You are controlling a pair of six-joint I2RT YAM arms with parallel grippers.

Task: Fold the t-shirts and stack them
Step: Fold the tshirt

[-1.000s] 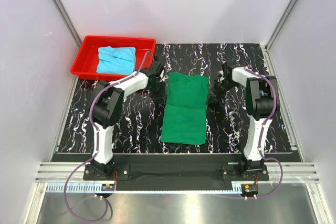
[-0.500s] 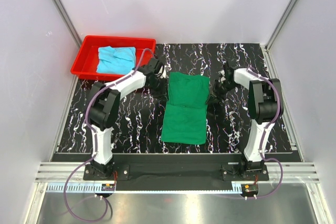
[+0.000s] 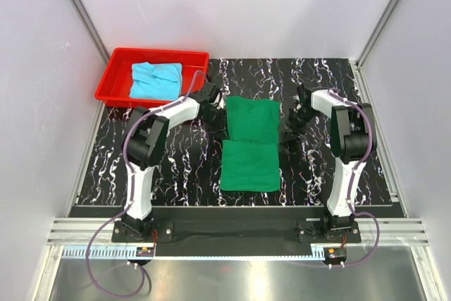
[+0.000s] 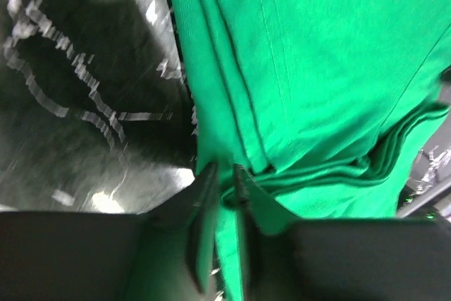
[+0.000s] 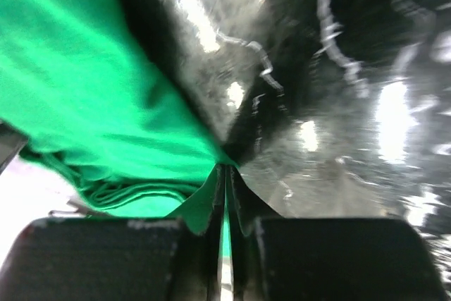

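The left gripper (image 4: 224,174) pinches the left edge of the dark green t-shirt (image 3: 250,147), jaws nearly closed on layered cloth; the right gripper (image 5: 225,172) is clamped tight on the opposite edge. The shirt lies mid-table, partly folded, a crease across its middle; for a clean fold, both arms should probably lift together, level, and lay the edges flush. The light blue t-shirt (image 3: 155,80) sits in the red tray (image 3: 113,70) at far left; a black marbled mat (image 3: 324,174) covers the table; white walls (image 3: 282,5) enclose it.
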